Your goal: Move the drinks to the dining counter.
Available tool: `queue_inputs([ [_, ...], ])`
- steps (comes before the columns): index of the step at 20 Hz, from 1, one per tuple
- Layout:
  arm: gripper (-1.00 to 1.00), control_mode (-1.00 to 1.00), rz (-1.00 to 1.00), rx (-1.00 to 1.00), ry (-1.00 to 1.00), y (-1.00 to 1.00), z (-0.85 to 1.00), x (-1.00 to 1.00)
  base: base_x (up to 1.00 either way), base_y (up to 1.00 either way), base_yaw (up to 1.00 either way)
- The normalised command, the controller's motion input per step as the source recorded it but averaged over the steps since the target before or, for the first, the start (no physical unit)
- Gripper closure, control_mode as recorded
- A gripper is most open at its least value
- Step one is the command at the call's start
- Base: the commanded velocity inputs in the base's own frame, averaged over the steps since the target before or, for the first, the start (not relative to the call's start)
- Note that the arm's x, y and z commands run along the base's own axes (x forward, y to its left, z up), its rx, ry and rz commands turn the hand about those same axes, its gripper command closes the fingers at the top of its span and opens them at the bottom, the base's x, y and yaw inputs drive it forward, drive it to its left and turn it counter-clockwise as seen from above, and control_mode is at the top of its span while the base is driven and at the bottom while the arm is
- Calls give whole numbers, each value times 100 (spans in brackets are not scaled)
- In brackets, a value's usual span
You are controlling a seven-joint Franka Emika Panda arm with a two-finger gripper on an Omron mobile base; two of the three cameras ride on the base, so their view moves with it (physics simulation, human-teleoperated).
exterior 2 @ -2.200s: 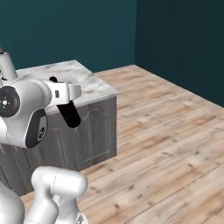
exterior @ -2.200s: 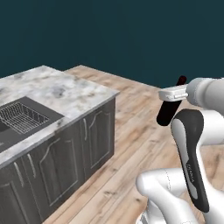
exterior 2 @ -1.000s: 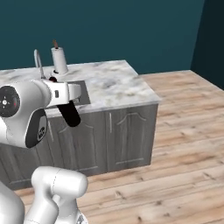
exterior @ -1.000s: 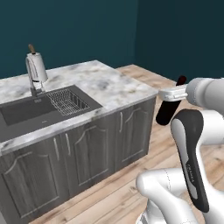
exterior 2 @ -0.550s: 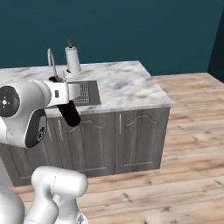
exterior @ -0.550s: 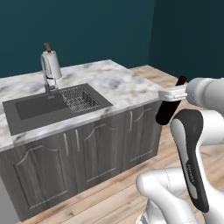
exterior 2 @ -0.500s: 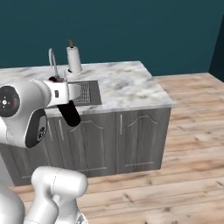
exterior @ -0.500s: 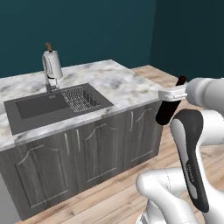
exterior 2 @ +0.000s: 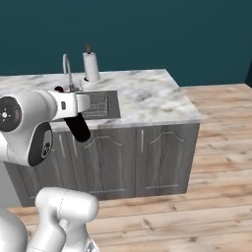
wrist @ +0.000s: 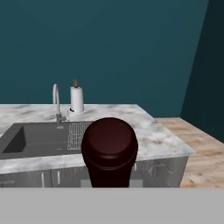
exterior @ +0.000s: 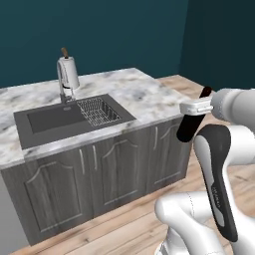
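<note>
A slim dark bottle (exterior: 191,122), one of the drinks, hangs tilted in my gripper (exterior: 196,106), which is shut on its upper part, in the air in front of the dining counter (exterior: 142,93). The right base view has the bottle (exterior 2: 78,127) slanting down from the gripper (exterior 2: 70,104), level with the counter's front edge (exterior 2: 157,118). Seen from the hand, the bottle's round dark end (wrist: 110,149) blocks the fingertips, with the marble counter (wrist: 162,141) beyond it.
The counter carries a dark sink (exterior: 50,118) with a wire rack (exterior: 98,109), a curved faucet (exterior 2: 65,70) and a paper-towel roll (exterior 2: 90,67). Grey cabinet doors (exterior 2: 123,157) stand below. Wooden floor (exterior 2: 216,147) lies open to the right, dark teal walls behind.
The whole scene has shifted as the base drove: the counter with its sink now lies more squarely ahead. The bottle stays in the shut gripper, unmoved relative to the arm.
</note>
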Motion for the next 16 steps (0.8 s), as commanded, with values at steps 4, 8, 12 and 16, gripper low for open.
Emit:
queue_inputs([
  [4,100,100,0,0,0,0,0,0,40,-10,4],
  [8,100,100,0,0,0,0,0,0,51,-33,2],
  [12,100,100,0,0,0,0,0,0,47,-37,3],
  [16,100,100,0,0,0,0,0,0,40,-34,4],
])
